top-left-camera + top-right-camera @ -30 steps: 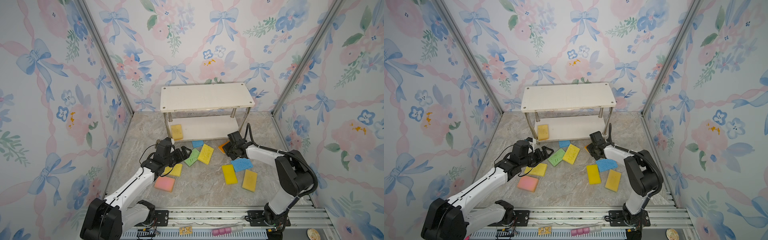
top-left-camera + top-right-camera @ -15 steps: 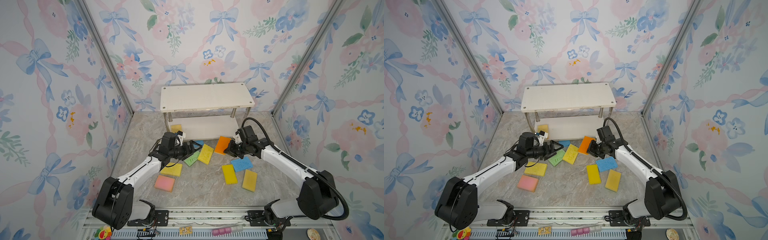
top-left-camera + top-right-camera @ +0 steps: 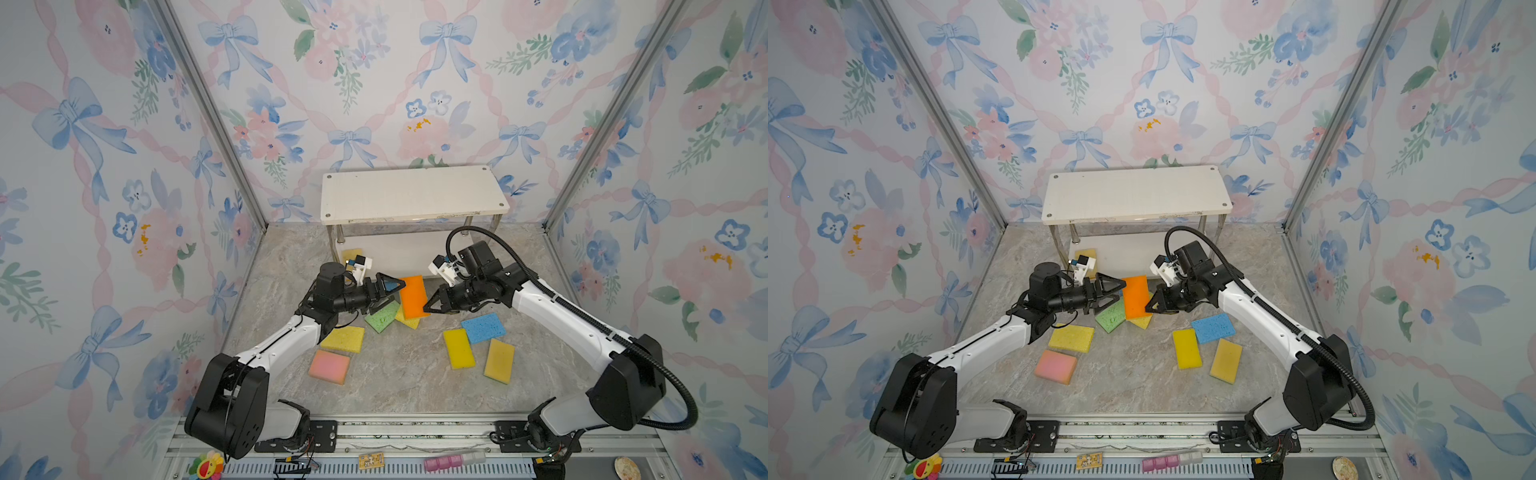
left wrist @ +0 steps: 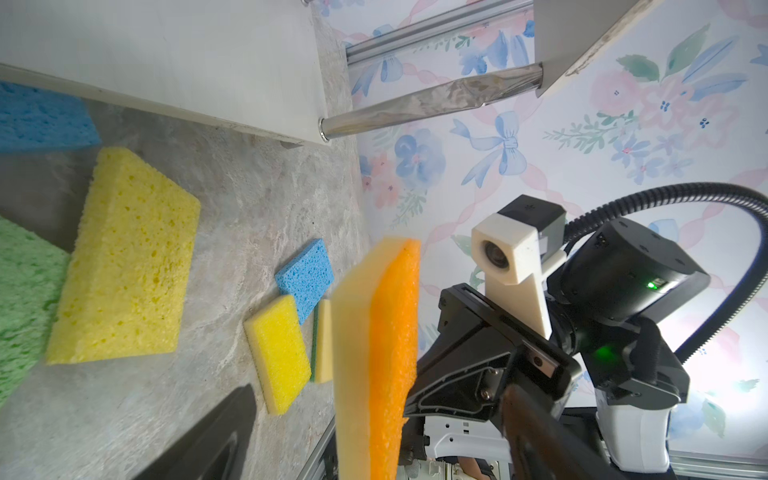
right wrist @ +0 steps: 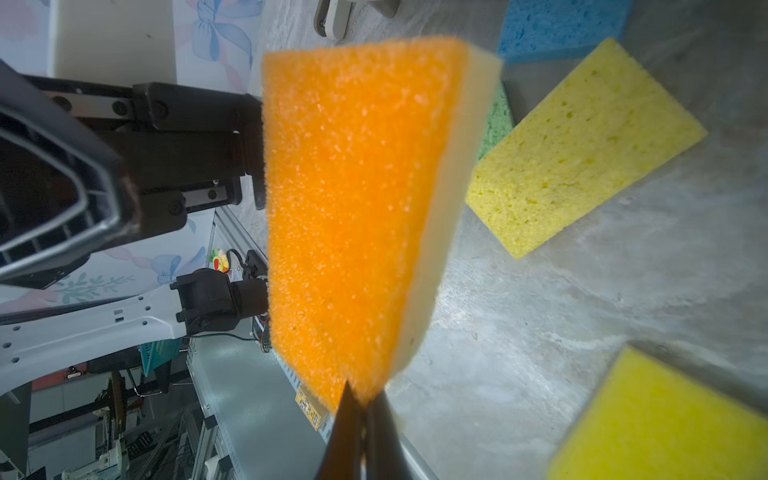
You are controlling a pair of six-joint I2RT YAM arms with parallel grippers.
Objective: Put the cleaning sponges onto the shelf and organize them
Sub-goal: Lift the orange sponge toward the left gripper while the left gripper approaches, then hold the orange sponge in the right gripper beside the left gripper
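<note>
The shelf (image 3: 411,195) is standing at 12 o'clock on the floor (image 3: 399,399), with 1 tan sponge (image 3: 351,254) lying at the 9 o'clock end of its lower board. In both top views the 2 arms are meeting in front of it, over a cluster of sponges.

Taken from the orange sponge (image 3: 412,296), a green sponge (image 3: 382,318) is lying at 8 o'clock and a pale yellow sponge (image 3: 409,322) at 6 o'clock, partly under it. A blue sponge (image 3: 483,327) is lying at 4 o'clock. A bright yellow sponge (image 3: 458,348) and an ochre sponge (image 3: 498,360) are lying at 5 o'clock. A yellow sponge (image 3: 343,338) and a pink sponge (image 3: 329,366) are lying off toward 8 o'clock. A 2nd blue sponge (image 4: 41,116) is lying against the lower board, mostly hidden under the left gripper (image 3: 395,293) in the top views.

The right gripper (image 3: 427,308) is pinching the orange sponge by its 4 o'clock corner, fingers (image 5: 353,432) squeezed tight on it, and is holding it on edge above the floor. The left gripper's jaws are standing wide apart and holding nothing. Its fingertips are reaching the sponge's 9 o'clock edge, and I cannot tell whether they are touching.
</note>
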